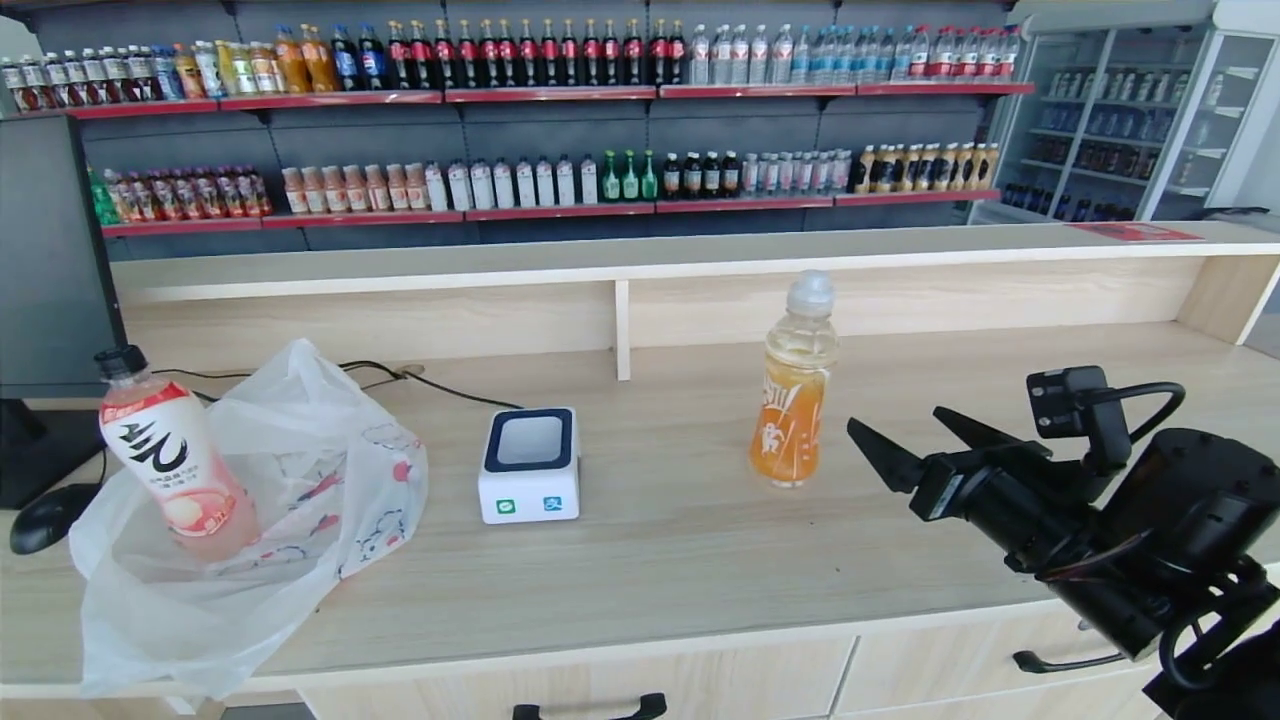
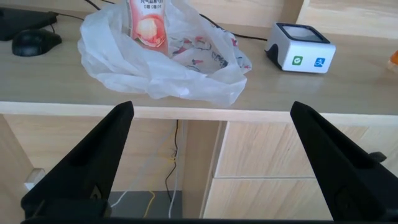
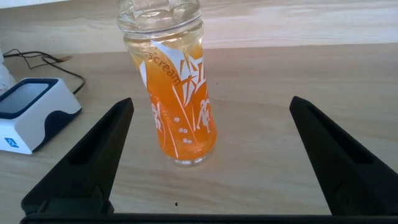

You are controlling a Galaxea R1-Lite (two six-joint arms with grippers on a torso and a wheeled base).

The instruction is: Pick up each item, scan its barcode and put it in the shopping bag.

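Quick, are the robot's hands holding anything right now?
Left gripper: open, empty.
Right gripper: open, empty, facing the orange bottle.

Back wall: 2 red-edged shelves (image 1: 560, 95) of bottled drinks (image 1: 520, 55).
Right: glass-door fridge (image 1: 1110, 120).
Table (image 1: 680, 540): pale wood, drawers (image 1: 450, 690) beneath.

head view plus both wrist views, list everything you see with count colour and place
clear plastic bottle of orange drink: 1, orange with pale cap, upright on counter right of scanner
plastic bottle of pink drink: 1, pink with black cap, standing in the bag
thin plastic shopping bag: 1, translucent white, counter's left
boxy barcode scanner: 1, white with dark blue top, mid counter
computer mouse: 1, black, left of bag
wooden counter: 1, pale, across the foreground
shelved drink bottles: many, mixed colours, back wall
right claw: 1, black, open, near orange bottle
left claw: 1, black, open, before the counter's front
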